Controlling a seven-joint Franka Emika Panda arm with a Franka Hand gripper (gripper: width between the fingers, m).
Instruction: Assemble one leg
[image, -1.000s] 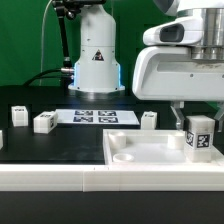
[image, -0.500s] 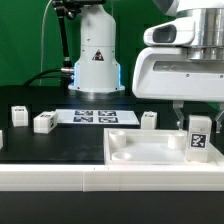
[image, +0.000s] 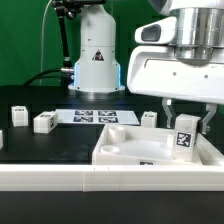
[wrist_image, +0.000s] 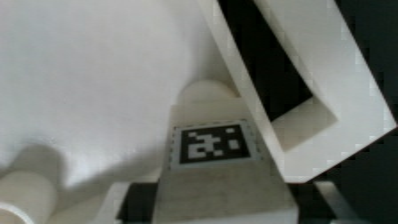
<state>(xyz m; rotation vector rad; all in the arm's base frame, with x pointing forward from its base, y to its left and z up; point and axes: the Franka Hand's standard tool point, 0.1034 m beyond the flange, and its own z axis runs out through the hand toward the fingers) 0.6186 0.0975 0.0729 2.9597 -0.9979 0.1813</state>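
Observation:
My gripper (image: 186, 118) is shut on a white leg (image: 185, 137) with a black-and-white tag on its face. It holds the leg upright over the right part of the large white tray-like part (image: 125, 150). In the wrist view the leg (wrist_image: 217, 150) stands between my fingers, with its far end down against the tray's floor (wrist_image: 89, 80) near the raised rim (wrist_image: 294, 90). The tray looks turned, lying flat on the table. Three more legs lie on the table: one (image: 17, 115) at the far left, one (image: 43, 122) next to it, and one (image: 149, 119) behind the tray.
The marker board (image: 93, 116) lies flat behind the tray. The white robot base (image: 97, 50) stands at the back. A white ledge (image: 60, 175) runs along the table's front edge.
My gripper and the leg have moved toward the exterior view's left. The tray has shifted left with them and now sits turned.

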